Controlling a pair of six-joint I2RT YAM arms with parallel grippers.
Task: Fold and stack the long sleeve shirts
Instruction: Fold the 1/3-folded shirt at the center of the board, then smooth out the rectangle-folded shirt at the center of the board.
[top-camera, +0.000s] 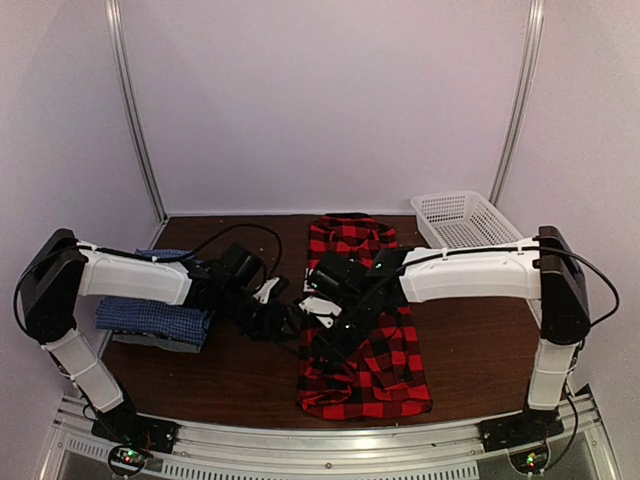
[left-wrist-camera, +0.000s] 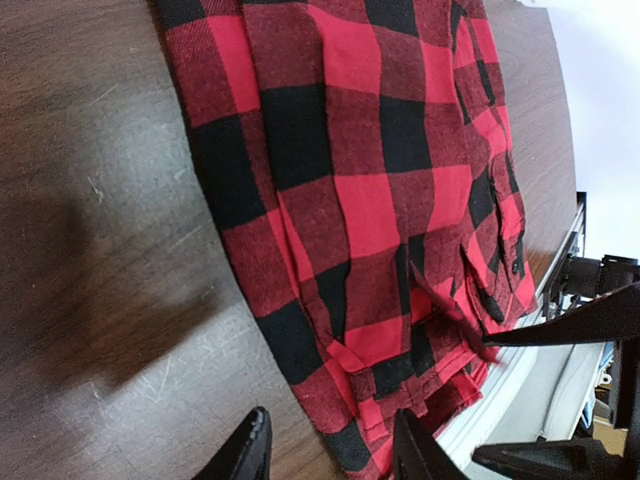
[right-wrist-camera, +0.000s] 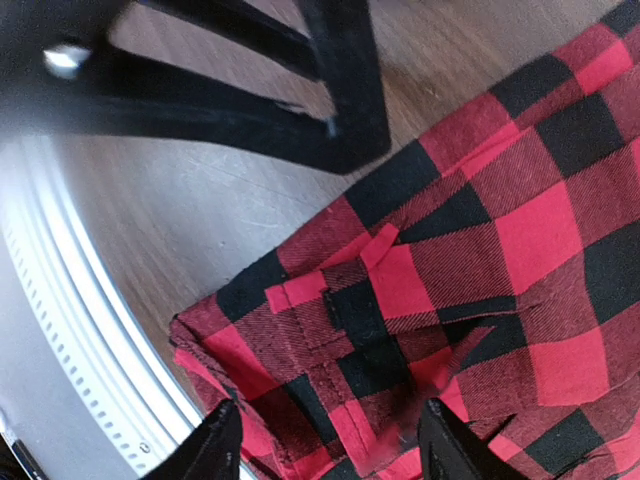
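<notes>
While both arms reach in over the middle of the table (top-camera: 480, 350), the plaid shirt (top-camera: 375, 375) lies flat on it. It's folded into a long strip running from the back edge to just short of the near rail (right-wrist-camera: 60, 300).

Right gripper (right-wrist-camera: 330, 445): jaws well apart, hanging over the strip's near left corner. Cloth lies under and between the fingers (right-wrist-camera: 215, 445), but neither pinches it, so it's holding nothing.

Left gripper (left-wrist-camera: 335, 455): jaws part-way apart, one side over bare wood, the other over the shirt's edge near the same corner. Nothing in it either. The tips show at the bottom of the frame, but I can't tell if they touch the cloth.

From above, the two wrists sit close together at the shirt's left edge.

Blue shirt (top-camera: 150, 318): folded, on the far left of the table, partly under the left forearm and well apart from the plaid one. Some grey cloth (top-camera: 172, 345) shows under its near edge; can't tell if that's a shirt.

Basket (top-camera: 452, 196): back right corner, near the plaid strip's far end, not touching it.
</notes>
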